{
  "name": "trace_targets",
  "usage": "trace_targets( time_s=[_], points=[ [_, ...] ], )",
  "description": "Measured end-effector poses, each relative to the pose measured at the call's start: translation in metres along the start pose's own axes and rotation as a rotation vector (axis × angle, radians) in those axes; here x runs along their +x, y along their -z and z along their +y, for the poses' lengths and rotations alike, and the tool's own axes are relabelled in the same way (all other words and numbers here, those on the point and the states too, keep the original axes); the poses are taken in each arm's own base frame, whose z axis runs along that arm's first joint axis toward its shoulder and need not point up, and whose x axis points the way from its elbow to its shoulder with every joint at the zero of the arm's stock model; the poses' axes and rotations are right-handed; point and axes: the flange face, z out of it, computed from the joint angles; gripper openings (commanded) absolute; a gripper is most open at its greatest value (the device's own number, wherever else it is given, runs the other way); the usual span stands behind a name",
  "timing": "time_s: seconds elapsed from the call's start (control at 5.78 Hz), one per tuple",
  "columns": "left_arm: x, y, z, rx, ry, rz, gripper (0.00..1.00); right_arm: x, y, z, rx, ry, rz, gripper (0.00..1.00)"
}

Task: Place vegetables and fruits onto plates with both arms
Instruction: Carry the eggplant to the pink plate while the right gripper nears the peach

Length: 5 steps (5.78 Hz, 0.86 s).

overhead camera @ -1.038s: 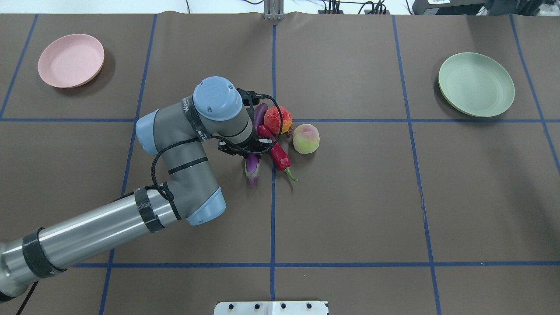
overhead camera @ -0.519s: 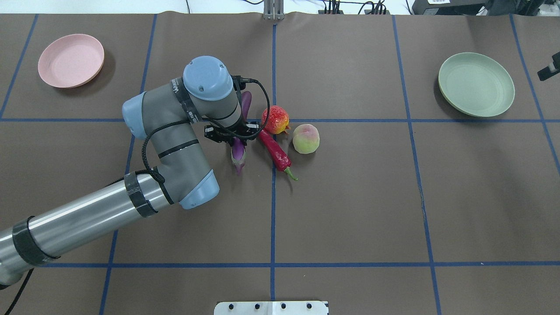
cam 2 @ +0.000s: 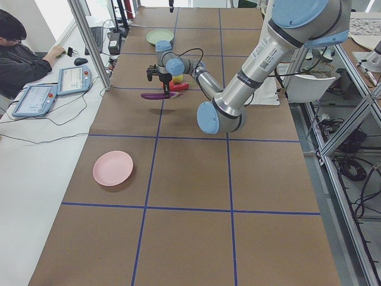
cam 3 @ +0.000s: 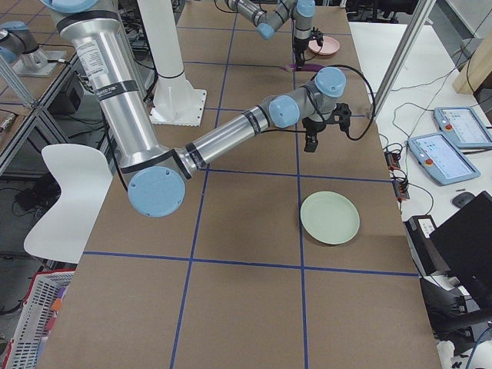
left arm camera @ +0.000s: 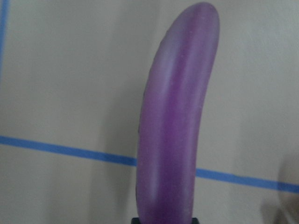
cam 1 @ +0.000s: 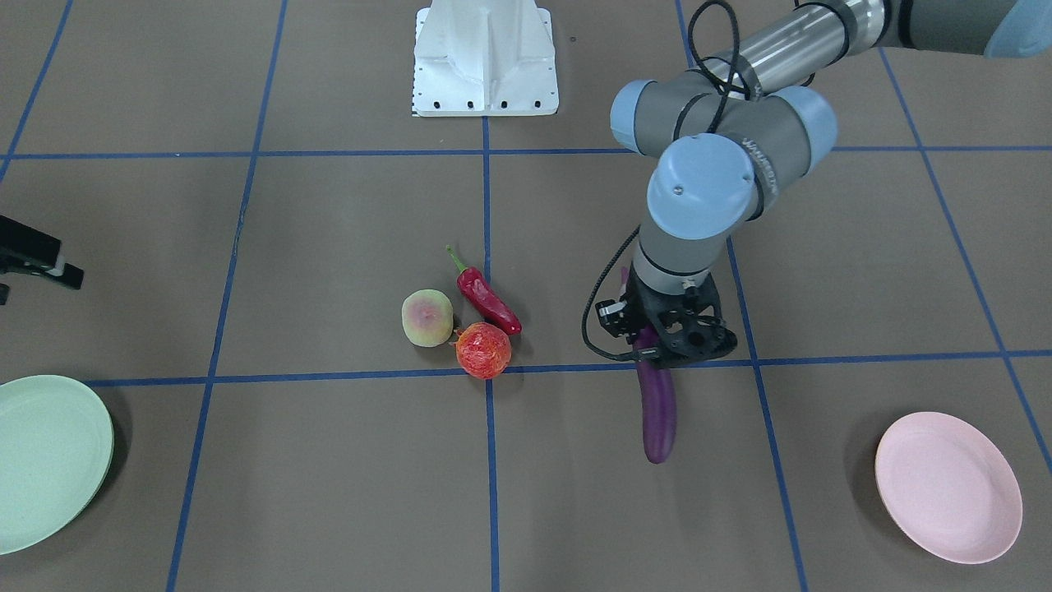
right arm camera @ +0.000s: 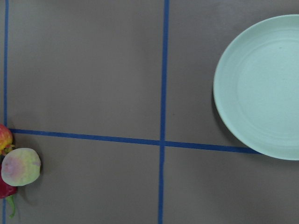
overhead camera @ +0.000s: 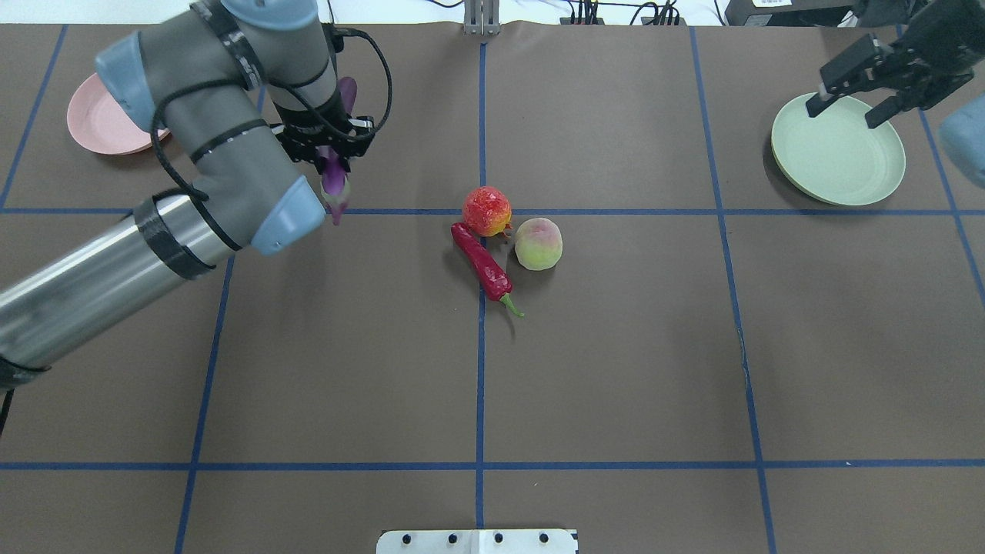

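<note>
Left claw (cam 1: 662, 344) clamps the long, glossy, gently curved purple eggplant (cam 1: 658, 411)

The near, large right arm (cam 3: 231, 134) reaches from its blue-capped elbow out over the brown tabletop (cam 3: 231, 307); its right gripper (cam 3: 310, 144) points straight down above the surface; whether the jaws stand apart cannot be told from this side; the mint green plate (cam 3: 330, 217) lies flat on the camera's side of that gripper, apart from it; at the far end the small left arm (cam 3: 270, 19) hangs its left gripper (cam 3: 299, 60) down; a purple eggplant (cam 3: 314, 68) shows just under it, near the pink plate (cam 3: 324, 46); the white base (cam 3: 178, 96) stands towards the left.
</note>
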Motion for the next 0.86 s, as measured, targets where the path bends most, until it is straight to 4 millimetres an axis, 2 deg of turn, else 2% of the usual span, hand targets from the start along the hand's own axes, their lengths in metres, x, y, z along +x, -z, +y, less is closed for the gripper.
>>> trace_targets(
  time_s=[0.17, 0.35, 0.52, 0.69, 0.86],
  points=[
    [-0.033, 0.017, -0.031, 0.010, -0.018, -0.032, 0.00, -0.049, -0.027, 0.000, -0.005, 0.000, 0.031, 0.99],
    [-0.065, 0.026, -0.059, 0.018, -0.027, -0.063, 0.00, -0.092, -0.050, 0.003, 0.004, -0.008, 0.064, 0.99],
    [-0.099, 0.024, -0.089, 0.014, -0.031, -0.102, 0.00, -0.127, -0.074, 0.006, 0.016, -0.007, 0.093, 0.99],
    [-0.143, 0.015, -0.122, 0.006, -0.050, -0.166, 0.00, -0.158, -0.105, 0.009, 0.035, -0.018, 0.108, 0.99],
    [-0.184, -0.003, -0.150, 0.008, -0.078, -0.247, 0.00, -0.183, -0.140, 0.013, 0.058, -0.041, 0.107, 0.99]
  ],
)
